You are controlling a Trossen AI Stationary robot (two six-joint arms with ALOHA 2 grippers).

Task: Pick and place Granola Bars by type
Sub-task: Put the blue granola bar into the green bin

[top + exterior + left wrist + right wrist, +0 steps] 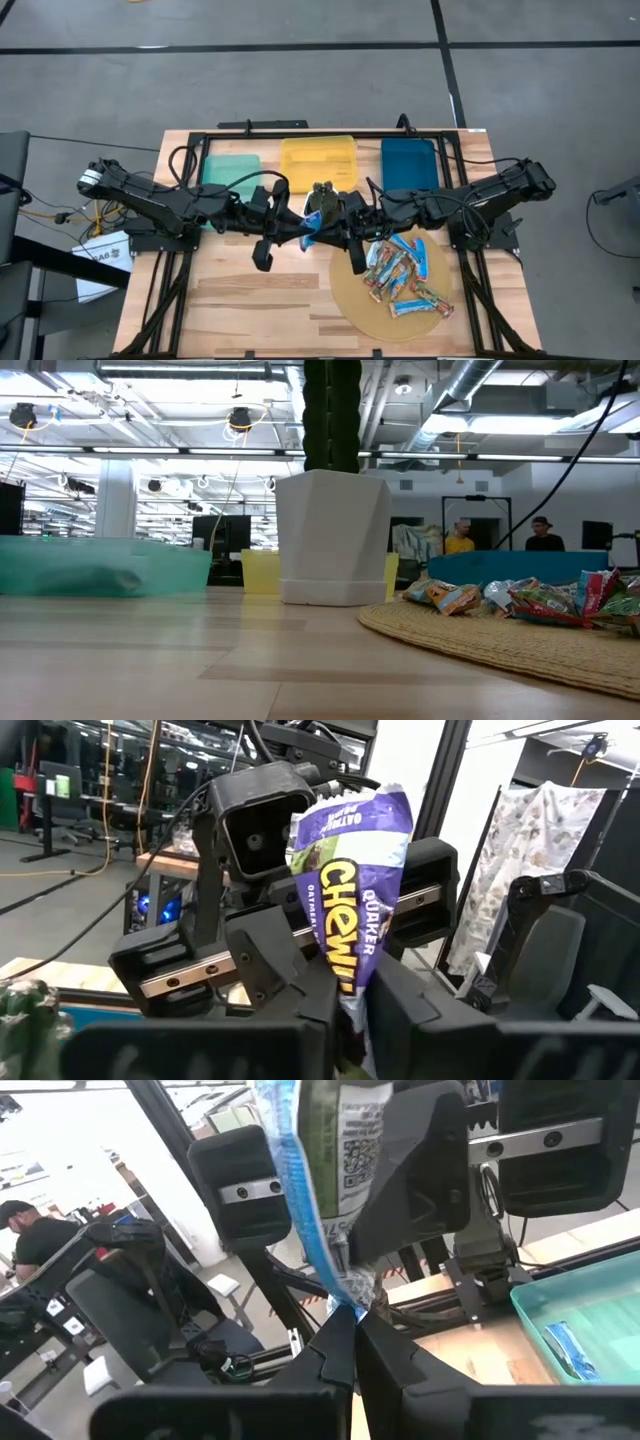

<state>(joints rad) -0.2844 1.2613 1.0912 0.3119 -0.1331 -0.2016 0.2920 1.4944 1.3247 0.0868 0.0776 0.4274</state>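
While both pincers pinch it, bar (pixel 352 890) reads "QUAKER CHEWY".

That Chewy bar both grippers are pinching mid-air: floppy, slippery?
The bar stands upright between the left gripper and right gripper, so it is probably fairly stiff and light. The glossy wrapper may slip. The crimped end, held by the right gripper, looks floppy.

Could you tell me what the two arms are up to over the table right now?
They are mid-handover above the table's middle. The left gripper and the right gripper are both shut on one Quaker Chewy bar, held upright between them. Most of the other granola bars lie heaped on the round woven mat. Teal, yellow and blue bins wait along the far edge.
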